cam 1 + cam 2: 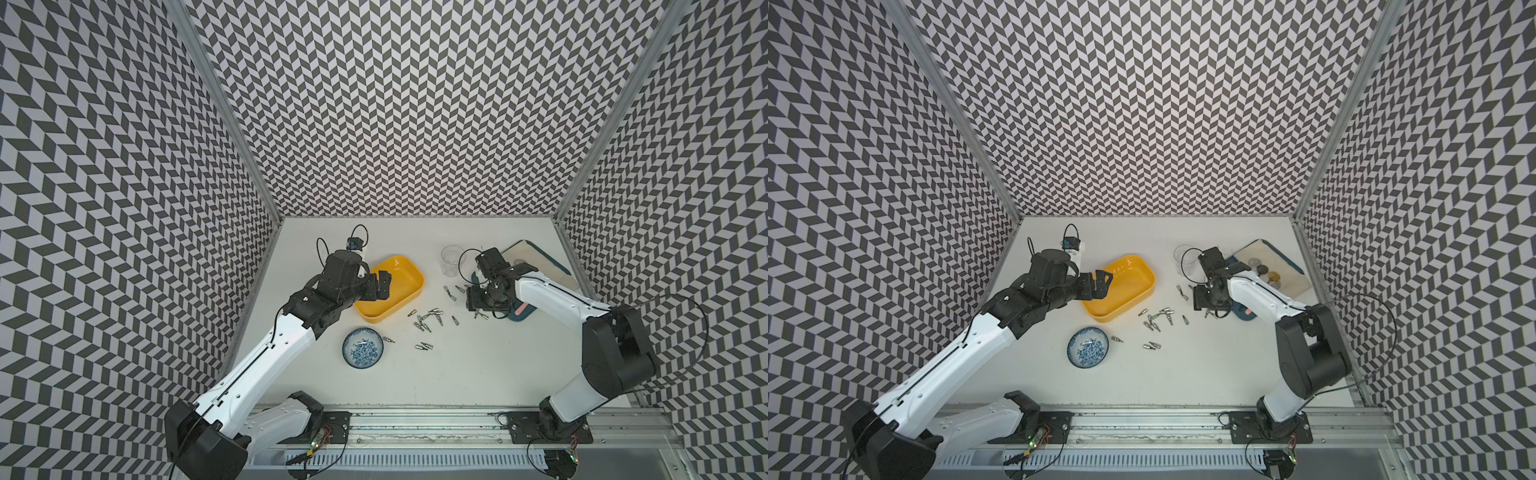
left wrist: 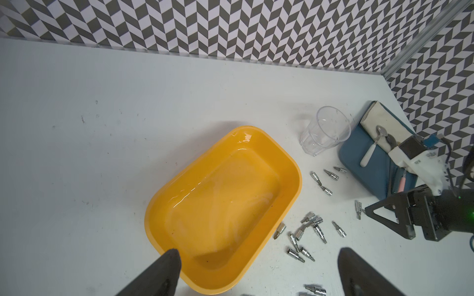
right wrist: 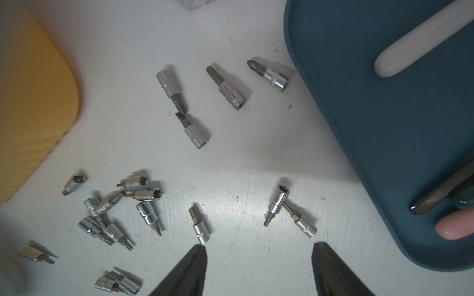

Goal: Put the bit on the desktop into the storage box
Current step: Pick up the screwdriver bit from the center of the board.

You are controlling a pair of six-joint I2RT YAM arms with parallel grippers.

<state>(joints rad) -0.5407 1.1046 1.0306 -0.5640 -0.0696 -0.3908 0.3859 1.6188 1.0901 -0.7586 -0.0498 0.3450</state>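
Note:
The yellow storage box [image 1: 390, 289] [image 2: 223, 205] stands empty on the white desktop [image 1: 457, 374]. Several silver bits [image 1: 426, 320] [image 3: 120, 205] lie scattered to its right. My left gripper [image 1: 384, 284] [image 2: 259, 258] hovers open over the box's near end, holding nothing. My right gripper [image 1: 478, 305] [image 3: 259, 253] points down at the desktop beside the blue board, jaws apart with bare tabletop between them. Two crossed bits [image 3: 278, 205] lie just ahead of its gap. A single bit [image 3: 200, 225] lies right at one fingertip [image 3: 197, 258].
A clear plastic cup [image 1: 452, 259] stands behind the bits. The dark-blue board [image 1: 536, 266] with a cloth and spoons fills the back right corner. A blue-and-white patterned bowl [image 1: 363, 347] sits in front of the box. Patterned walls close in three sides.

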